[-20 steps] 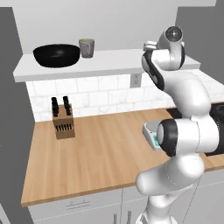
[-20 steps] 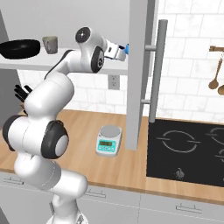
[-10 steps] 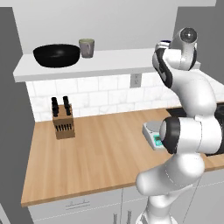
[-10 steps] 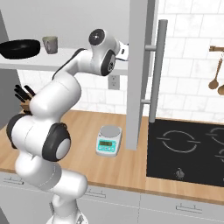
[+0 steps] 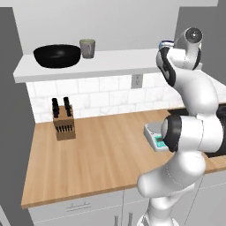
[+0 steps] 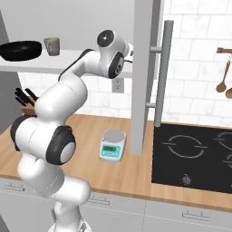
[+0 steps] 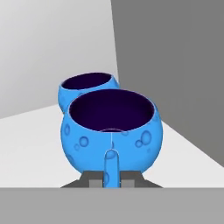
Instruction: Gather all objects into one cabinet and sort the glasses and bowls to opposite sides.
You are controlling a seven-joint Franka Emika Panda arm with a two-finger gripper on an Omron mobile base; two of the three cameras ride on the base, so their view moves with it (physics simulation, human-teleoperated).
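Note:
In the hand view my gripper (image 7: 111, 152) is shut on the handle of a bright blue mug (image 7: 131, 135), low over the white cabinet floor (image 7: 39, 144). A second blue mug (image 7: 76, 92) stands just behind it, near the dark grey side panel (image 7: 175, 65). A sliver of blue mug (image 5: 165, 43) peeks out beside the arm at the cabinet's right end. The wide black bowl (image 5: 57, 56) and the grey-beige cup (image 5: 87, 48) stand side by side at the cabinet's left end, also seen as black bowl (image 6: 20, 50) and cup (image 6: 52, 46).
Below, on the wooden counter (image 5: 97, 154), stand a knife block (image 5: 63, 123) and a kitchen scale (image 6: 112, 145). A grey panel with a long bar handle (image 6: 163, 72) hides the hand in the right base view. A black cooktop (image 6: 195, 154) lies to the right.
The hand has swung right and further into the cabinet with the blue mug, going behind the grey panel in the right base view. The black bowl and cup have not moved.

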